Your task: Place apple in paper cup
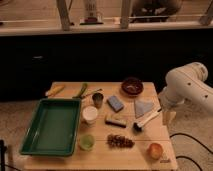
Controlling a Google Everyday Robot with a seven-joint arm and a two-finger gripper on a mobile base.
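Note:
The apple is a small orange-red fruit at the table's front right corner. The paper cup is a short white cup standing upright near the middle of the table, just right of the green tray. My white arm comes in from the right. Its gripper hangs at the table's right edge, above and a little behind the apple and apart from it. The gripper is far to the right of the paper cup.
A green tray fills the left side. A dark metal cup, a translucent green cup, a brown pinecone-like cluster, a blue sponge, a brush, a grey cloth and a brown bowl lie around the paper cup.

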